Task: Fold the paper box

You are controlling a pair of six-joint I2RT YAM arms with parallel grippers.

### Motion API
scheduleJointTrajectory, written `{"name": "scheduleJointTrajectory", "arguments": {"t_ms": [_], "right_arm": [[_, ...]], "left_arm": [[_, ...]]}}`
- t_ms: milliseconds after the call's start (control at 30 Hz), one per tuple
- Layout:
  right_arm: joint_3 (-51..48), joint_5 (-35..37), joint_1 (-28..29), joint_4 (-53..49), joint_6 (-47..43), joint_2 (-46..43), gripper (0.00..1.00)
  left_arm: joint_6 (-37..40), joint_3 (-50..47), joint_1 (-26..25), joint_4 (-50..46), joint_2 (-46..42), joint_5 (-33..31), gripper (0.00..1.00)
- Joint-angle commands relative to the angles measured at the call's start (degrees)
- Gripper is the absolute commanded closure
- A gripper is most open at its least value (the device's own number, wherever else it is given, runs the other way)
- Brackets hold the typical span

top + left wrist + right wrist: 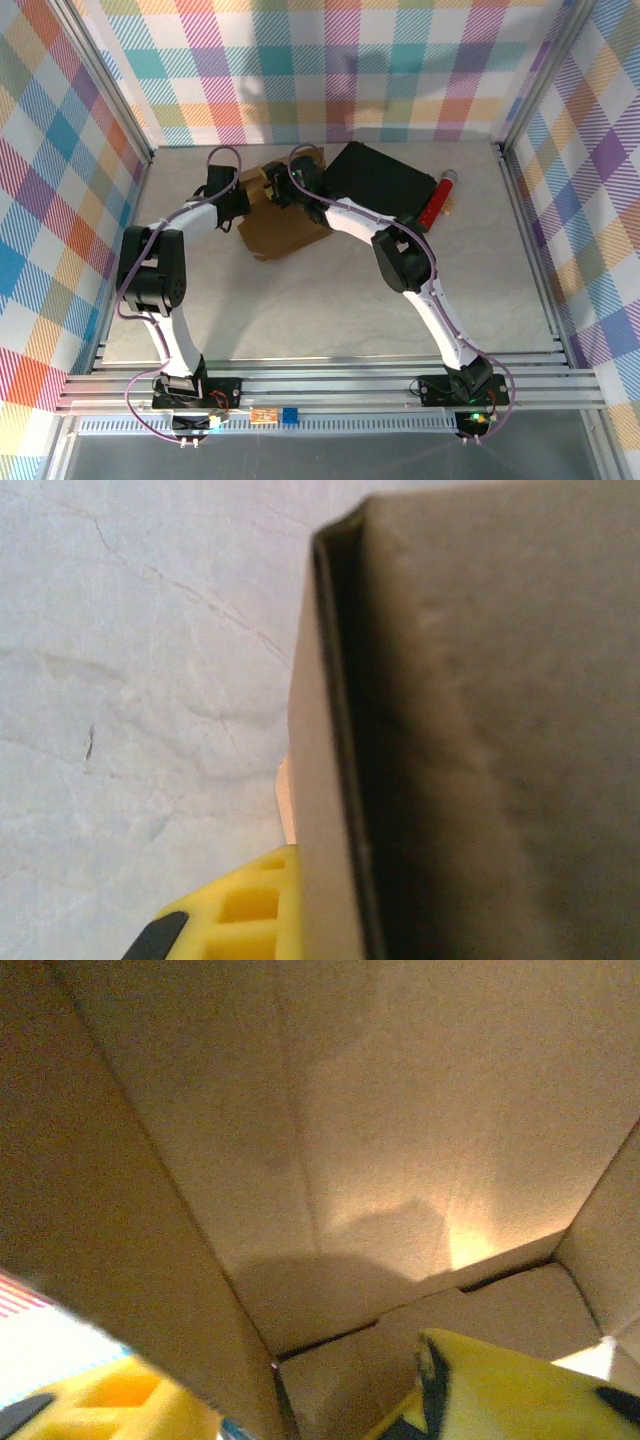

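- Standing half raised on the pale table, the paper box is plain brown cardboard. A flat panel spreads toward 6 o'clock and upright walls rise at its 12 o'clock end.
- The right wrist view looks into it: bare brown walls meet at a corner, floor flaps overlap along dark slits, and a warm patch of light falls on them.
- The box sits at about 11 o'clock from the table's middle. A black case is just beside it at 2 o'clock, and a red tube lies at the case's 3 o'clock edge.
- The left gripper meets the box at its 10 o'clock corner. In its wrist view one yellow finger lies just beside an edge-on wall and the other is hidden, so I cannot tell whether it grips.
- The right gripper is at the box's 12 o'clock end, jaws spread and straddling a wall. The inner finger is inside the box and its mate is outside, with neither seen touching the cardboard.
- The left arm pushes its elbow out toward 9 o'clock, and its forearm runs toward 2 o'clock to the box.
- The right arm climbs from its base toward 11 o'clock and bends at the elbow. Its forearm then runs toward 10 o'clock past the case's 8 o'clock side.
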Motion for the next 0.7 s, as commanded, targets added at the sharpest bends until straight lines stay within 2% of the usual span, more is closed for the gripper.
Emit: {"name": "scheduleJointTrajectory", "arguments": {"t_ms": [0, 133, 333, 500, 667], "right_arm": [[-1.46, -2.26, -0.77, -7.92, -3.3, -7.81, 0.41], [-4.49, -2.76, -1.61, -16.59, -9.25, -16.19, 0.33], [-8.05, -0.31, -3.87, -32.28, -19.85, -28.65, 0.28], [-9.9, -1.4, -7.37, -42.85, -28.07, -36.11, 0.31], [-11.37, 1.16, -9.13, -49.98, -36.52, -43.91, 0.32]], "left_arm": [[-0.33, 3.1, 0.46, -6.68, -4.6, 2.05, 1.0], [-0.16, 5.45, 1.87, -15.89, -7.41, 5.0, 1.0], [0.42, 8.06, 2.65, -25.83, -11.71, 6.42, 1.0], [-1.01, 9.52, 2.65, -32.78, -15.98, 7.22, 1.0], [-5.56, 7.89, 2.67, -35.46, -20.61, 13.84, 1.0]]}}
